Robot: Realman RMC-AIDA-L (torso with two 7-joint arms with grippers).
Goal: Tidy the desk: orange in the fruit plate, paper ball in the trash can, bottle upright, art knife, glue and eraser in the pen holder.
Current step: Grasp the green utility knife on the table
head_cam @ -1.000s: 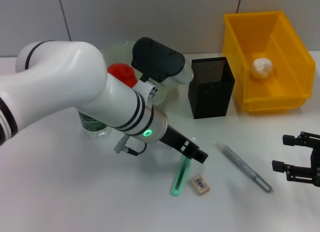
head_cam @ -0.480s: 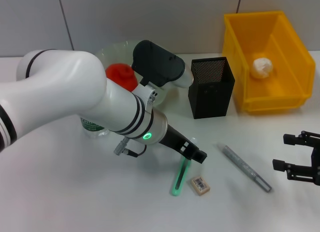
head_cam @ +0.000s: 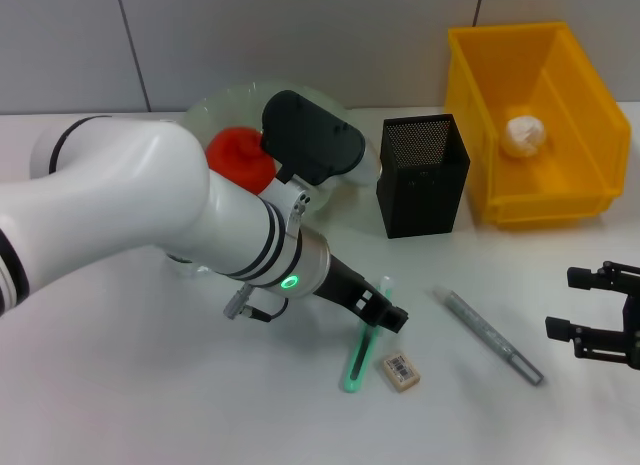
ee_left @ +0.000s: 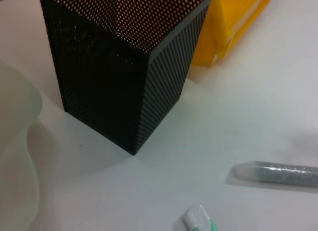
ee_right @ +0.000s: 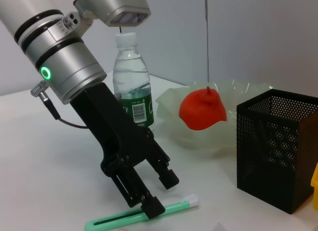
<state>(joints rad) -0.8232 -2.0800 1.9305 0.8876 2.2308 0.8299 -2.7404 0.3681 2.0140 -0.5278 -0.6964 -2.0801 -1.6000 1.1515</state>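
White desk (head_cam: 120,385) ran up to a grey panelled wall, and the left gripper (ee_right: 158,193) was right down at the surface with its black jaws spread apart. One fingertip (ee_right: 153,208) sat against the green art knife (head_cam: 362,350), the other fingertip (ee_right: 169,178) hung clear on the far side of it, so nothing was clamped. Just on the near side of the gripper lay the eraser (head_cam: 399,371), and off to the right the grey glue stick (head_cam: 493,337). Behind the gripper stood the black mesh pen holder (head_cam: 422,175), with the yellow trash can (head_cam: 530,125) next to it holding the paper ball (head_cam: 524,134). Back along the arm, the orange (ee_right: 202,109) rested in the pale fruit plate (ee_right: 233,92) and the bottle (ee_right: 132,87) stood upright. The right gripper (head_cam: 598,316) hung well off to the side, fingers apart
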